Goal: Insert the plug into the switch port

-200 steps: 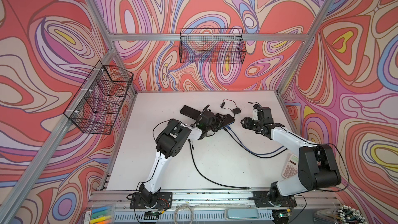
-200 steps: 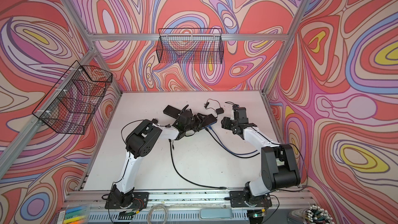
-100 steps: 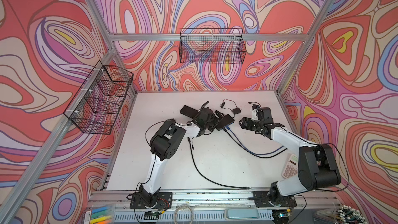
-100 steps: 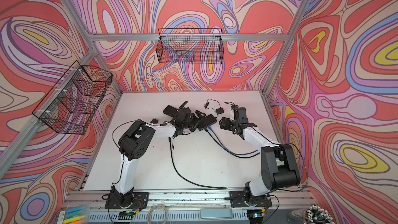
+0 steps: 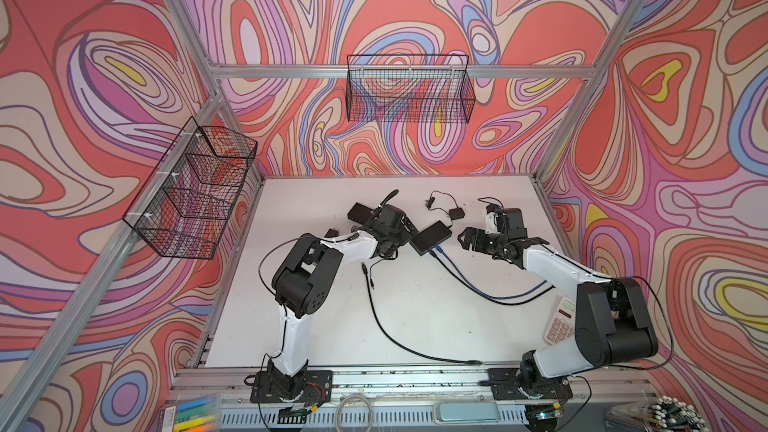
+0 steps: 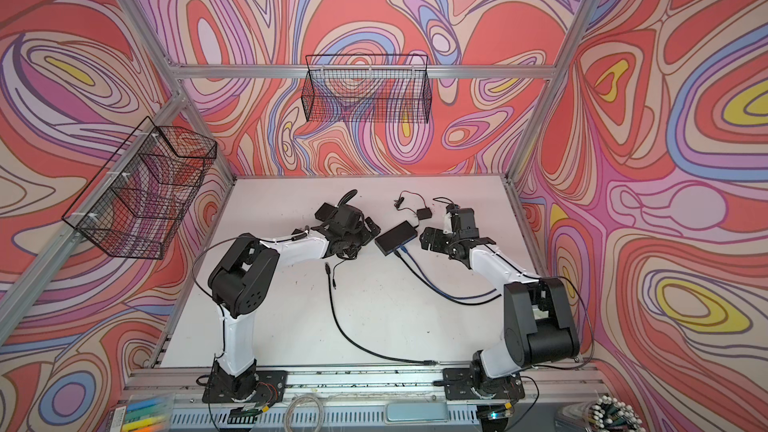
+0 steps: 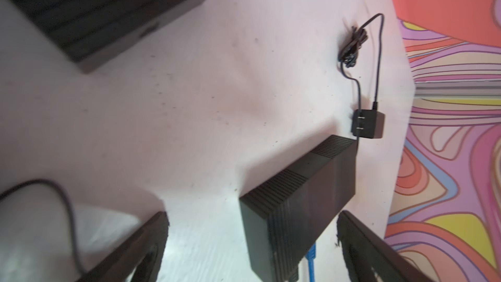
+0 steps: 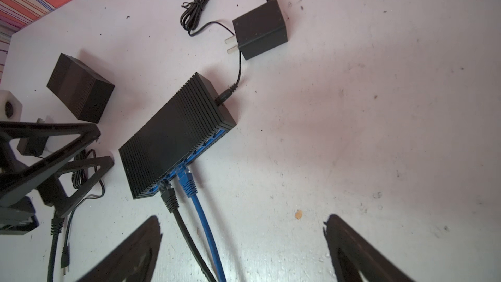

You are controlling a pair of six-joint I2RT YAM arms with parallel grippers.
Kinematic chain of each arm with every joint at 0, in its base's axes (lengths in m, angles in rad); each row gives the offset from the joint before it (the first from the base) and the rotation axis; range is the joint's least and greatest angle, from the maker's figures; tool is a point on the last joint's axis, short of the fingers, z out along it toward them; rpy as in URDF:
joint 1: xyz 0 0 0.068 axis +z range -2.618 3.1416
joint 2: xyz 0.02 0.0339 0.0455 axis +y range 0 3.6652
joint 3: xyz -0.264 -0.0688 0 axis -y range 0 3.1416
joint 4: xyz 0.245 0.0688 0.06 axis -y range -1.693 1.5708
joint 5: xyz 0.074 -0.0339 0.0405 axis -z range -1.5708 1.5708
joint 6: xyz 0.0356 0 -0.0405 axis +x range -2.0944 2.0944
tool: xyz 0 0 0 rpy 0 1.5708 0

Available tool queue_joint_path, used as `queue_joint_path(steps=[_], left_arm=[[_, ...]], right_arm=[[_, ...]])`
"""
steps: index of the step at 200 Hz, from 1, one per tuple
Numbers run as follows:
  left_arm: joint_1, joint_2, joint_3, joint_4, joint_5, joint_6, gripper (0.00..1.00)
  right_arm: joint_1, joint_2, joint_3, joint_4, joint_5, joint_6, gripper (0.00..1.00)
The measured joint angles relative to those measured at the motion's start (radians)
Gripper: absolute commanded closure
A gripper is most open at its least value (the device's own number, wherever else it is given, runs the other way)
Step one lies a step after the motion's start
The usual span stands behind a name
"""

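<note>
Switch (image 8: 173, 136): matt black casing, finely ribbed on top and sides; plastic or metal could not be told. Its port face was smooth blue plastic.
Blue cable (image 8: 206, 229): smooth rubbery jacket, ribbed boot at the plug.
Black cable (image 8: 187, 237): matt rubbery jacket, ribbed boot.
Adapter (image 8: 260, 29): smooth matt black plastic, dusty, with two bare metal prongs.
Tabletop (image 8: 352, 131): matt white, smooth but scuffed and speckled with dark marks.
Right pincer (image 8: 241, 221): fingers (image 8: 341, 237) were matt black plastic.
Arms (image 5: 557, 268): smooth white shells with a slight sheen; matt black joints.
Baskets (image 5: 409, 93): thin black wire mesh.
Frame (image 5: 291, 71): bare brushed metal.
</note>
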Motion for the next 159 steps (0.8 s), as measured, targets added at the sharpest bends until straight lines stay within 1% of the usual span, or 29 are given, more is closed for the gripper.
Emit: queue_joint_path(steps=[22,49,68,81,103,125,159], left_arm=[[0.005,-0.062,-0.009,-0.086,-0.032,0.045,0.00],[0.013,-0.175,-0.010,-0.175,-0.080,0.104,0.00],[0.033,-0.269,-0.018,-0.227,-0.107,0.140,0.00],[0.064,-0.340,-0.043,-0.252,-0.113,0.156,0.00],[0.142,-0.452,-0.113,-0.297,-0.115,0.175,0.00],[0.215,-0.537,-0.187,-0.348,-0.114,0.194,0.00],[0.275,-0.646,-0.288,-0.417,-0.109,0.223,0.00]], right_arm=[[0.000,0.000,0.011,-0.029,0.000,-0.002,0.02],[0.019,0.007,0.057,-0.072,0.011,-0.024,0.02],[0.060,0.034,0.122,-0.102,0.023,-0.053,0.02],[0.102,0.065,0.180,-0.122,0.032,-0.079,0.02],[0.195,0.156,0.310,-0.164,0.058,-0.135,0.02],[0.289,0.285,0.460,-0.190,0.082,-0.193,0.02],[0.382,0.475,0.649,-0.208,0.105,-0.264,0.02]])
